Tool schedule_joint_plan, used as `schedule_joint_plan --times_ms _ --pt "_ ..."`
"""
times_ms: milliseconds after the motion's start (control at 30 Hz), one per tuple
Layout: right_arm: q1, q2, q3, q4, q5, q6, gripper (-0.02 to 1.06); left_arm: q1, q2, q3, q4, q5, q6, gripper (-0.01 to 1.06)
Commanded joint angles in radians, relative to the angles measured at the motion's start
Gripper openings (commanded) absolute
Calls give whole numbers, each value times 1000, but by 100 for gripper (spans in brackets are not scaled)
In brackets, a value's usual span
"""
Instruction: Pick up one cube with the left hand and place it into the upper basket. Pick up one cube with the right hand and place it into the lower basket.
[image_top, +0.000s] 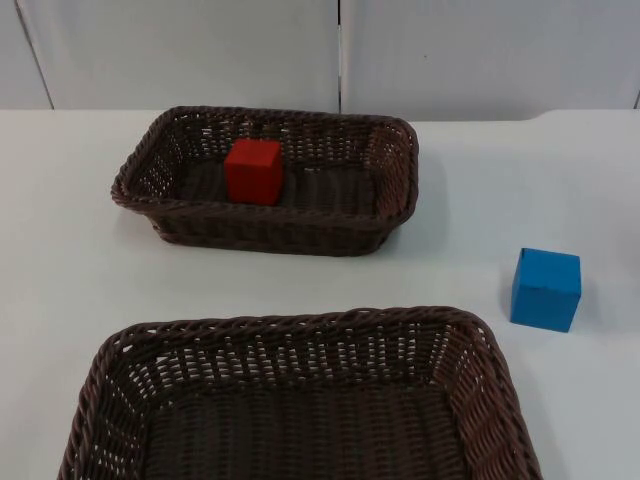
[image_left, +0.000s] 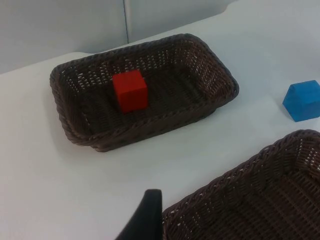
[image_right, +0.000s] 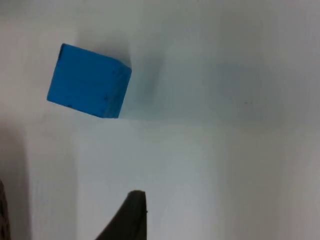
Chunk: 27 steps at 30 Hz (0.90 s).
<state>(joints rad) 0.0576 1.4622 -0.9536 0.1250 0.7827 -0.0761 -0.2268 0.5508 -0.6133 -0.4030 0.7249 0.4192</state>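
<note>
A red cube (image_top: 253, 171) (image_left: 130, 91) rests inside the upper wicker basket (image_top: 395, 215) (image_left: 75, 132), toward its left side. On the bare table to the right of both baskets stands a blue cube (image_top: 545, 289) (image_left: 303, 100) (image_right: 89, 81). The lower basket (image_top: 300, 325) (image_left: 280, 150) holds nothing that I can see. My left gripper (image_left: 145, 220) hangs over the table beside the lower basket's rim, well back from the upper basket. My right gripper (image_right: 127, 220) hovers above the white table a short way from the blue cube, not touching it.
The white table (image_top: 60, 280) ends at a grey partition wall (image_top: 480, 50) behind the upper basket. A strip of bare table separates the two baskets. More bare surface surrounds the blue cube.
</note>
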Motion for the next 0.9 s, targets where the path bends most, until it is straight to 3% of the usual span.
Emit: schedule_joint_plan --times_ms 0,200,500,867 --pt "38 34 -5 16 -27 -20 105 -4 -4 2 4 -4 -5 92" --pt "142 97 -5 -27 -49 -24 105 -4 -4 2 4 -4 -5 92" --pt "290 141 -5 -35 -187 -24 105 -4 -4 2 4 -4 -5 92" --pt "326 141 -113 -14 -192 -24 105 -4 -4 2 4 -4 -5 92"
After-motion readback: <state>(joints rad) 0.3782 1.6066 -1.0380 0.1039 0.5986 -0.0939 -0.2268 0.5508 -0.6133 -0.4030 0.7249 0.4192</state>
